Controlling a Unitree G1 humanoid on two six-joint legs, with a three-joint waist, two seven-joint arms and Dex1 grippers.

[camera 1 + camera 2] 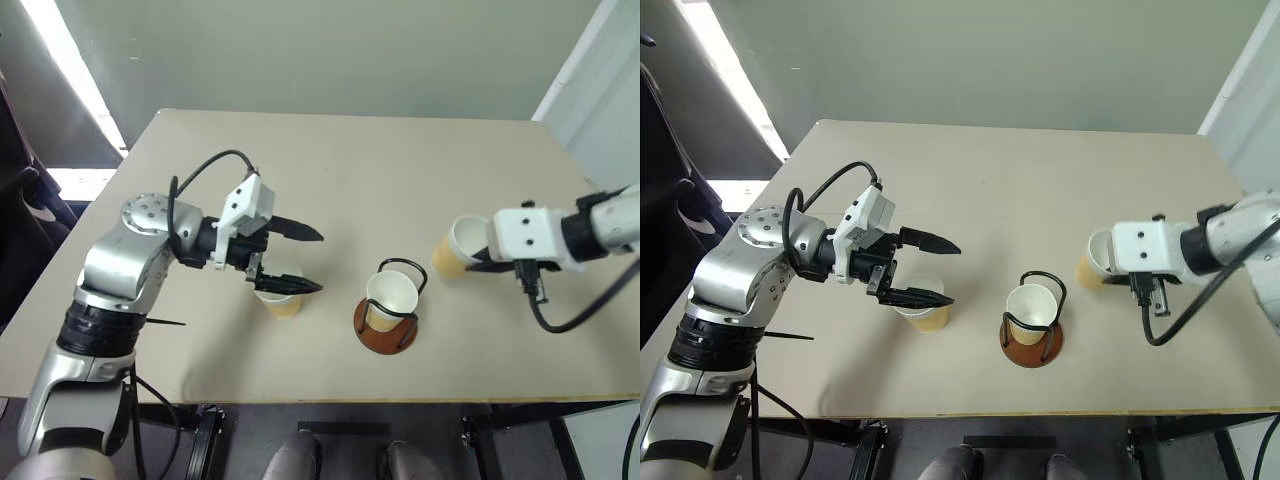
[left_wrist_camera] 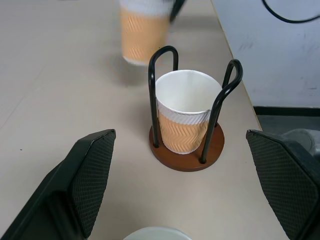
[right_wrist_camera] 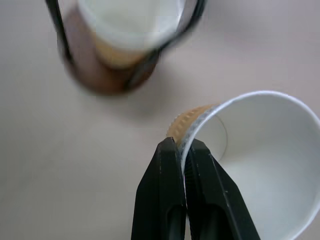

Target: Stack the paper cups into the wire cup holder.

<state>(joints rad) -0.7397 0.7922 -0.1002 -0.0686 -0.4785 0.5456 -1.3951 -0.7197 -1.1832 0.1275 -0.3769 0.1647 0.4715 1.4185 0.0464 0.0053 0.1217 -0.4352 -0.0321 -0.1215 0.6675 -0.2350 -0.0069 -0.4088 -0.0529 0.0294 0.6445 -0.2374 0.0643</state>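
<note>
With the right gripper (image 3: 182, 150) pinched shut on the rim of a raised, tilted paper cup (image 1: 458, 247) and the left gripper (image 1: 312, 261) spread wide over another cup (image 1: 281, 298), the held cup is best levelled over the cup (image 1: 389, 298) in the wire cup holder (image 1: 386, 325) before lowering.

One cup (image 1: 390, 298) in wire holder (image 1: 386, 326)

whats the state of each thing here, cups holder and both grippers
cup in the holder: upright, seated between the wire loops
wire cup holder: upright on the table, one cup in it
cup in the right gripper: tilted, rim pinched between the fingers
cup by the left gripper: upright on the table, not gripped
left gripper: open, fingers wide above that cup
right gripper: shut on the cup's rim
</note>
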